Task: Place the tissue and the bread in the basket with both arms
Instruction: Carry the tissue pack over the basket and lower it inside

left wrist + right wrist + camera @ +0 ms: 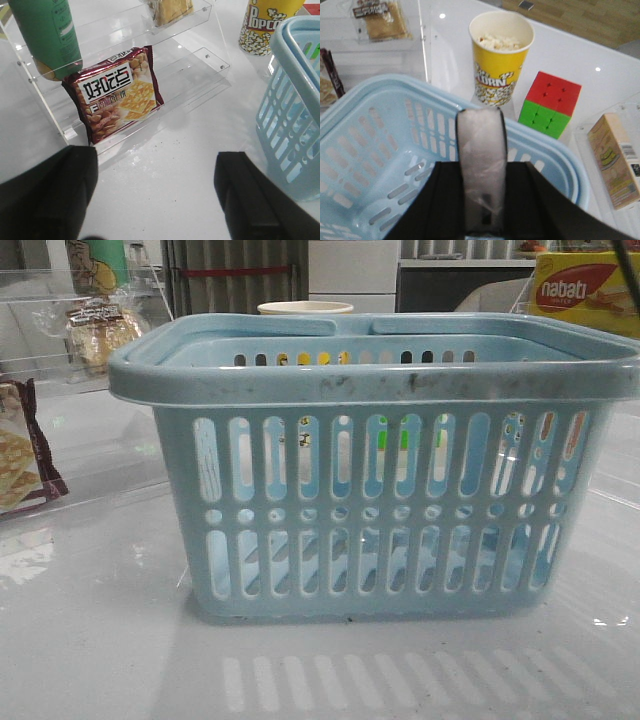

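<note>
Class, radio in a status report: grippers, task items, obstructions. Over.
Left gripper open, empty. Right gripper shut on pale pack, likely the tissue, over basket. Bread on shelf, not yet picked. No obstruction seen.

The front view sits low and close, level with the desk [90, 640], facing the basket [380, 510] side-on so it fills most of the picture. The left wrist view looks down at an angle over the left tool [155, 195] toward a clear shelf [195, 75] holding a cracker packet [117, 95], with the basket's corner at the edge. The right wrist view looks steeply down over the right tool [481, 180] into the basket. All three share the basket; both wrist views share the popcorn cup [500, 55].
</note>
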You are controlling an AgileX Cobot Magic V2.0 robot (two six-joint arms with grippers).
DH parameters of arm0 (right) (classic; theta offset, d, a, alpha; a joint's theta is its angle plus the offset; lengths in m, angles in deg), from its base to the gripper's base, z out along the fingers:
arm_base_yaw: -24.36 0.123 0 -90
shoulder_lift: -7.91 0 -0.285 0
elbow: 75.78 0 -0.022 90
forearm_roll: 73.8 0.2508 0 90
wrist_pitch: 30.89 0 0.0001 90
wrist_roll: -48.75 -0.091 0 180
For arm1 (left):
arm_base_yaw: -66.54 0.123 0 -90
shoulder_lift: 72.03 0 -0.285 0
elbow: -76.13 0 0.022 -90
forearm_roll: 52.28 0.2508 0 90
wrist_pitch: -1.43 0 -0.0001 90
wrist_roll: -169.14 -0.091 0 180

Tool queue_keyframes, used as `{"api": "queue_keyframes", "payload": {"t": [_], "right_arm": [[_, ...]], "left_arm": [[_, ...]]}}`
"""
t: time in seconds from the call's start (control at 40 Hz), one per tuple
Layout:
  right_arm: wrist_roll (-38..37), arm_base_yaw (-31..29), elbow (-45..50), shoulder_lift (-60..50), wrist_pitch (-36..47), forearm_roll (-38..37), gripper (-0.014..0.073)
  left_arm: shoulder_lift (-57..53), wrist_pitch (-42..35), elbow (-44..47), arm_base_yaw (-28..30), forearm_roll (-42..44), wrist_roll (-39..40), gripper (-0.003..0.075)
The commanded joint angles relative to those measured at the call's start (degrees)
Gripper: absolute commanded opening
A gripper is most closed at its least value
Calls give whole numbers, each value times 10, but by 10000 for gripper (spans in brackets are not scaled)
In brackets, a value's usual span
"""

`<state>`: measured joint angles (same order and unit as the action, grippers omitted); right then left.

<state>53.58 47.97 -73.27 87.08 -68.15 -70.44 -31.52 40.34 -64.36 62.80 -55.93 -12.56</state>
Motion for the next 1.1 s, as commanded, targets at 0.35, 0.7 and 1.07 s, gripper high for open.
{"api": "queue_keyframes", "payload": {"t": [0.35, 0.7, 1.07], "right_arm": [[-1, 2, 41, 31, 83, 63, 193], [-1, 2, 41, 111, 73, 69, 244], [-1, 2, 41, 129, 75, 68, 559]], "left_arm": [[4, -43, -17, -5, -7, -1, 548], [4, -43, -17, -5, -7, -1, 547], [4, -43, -17, -5, -7, -1, 548]]}}
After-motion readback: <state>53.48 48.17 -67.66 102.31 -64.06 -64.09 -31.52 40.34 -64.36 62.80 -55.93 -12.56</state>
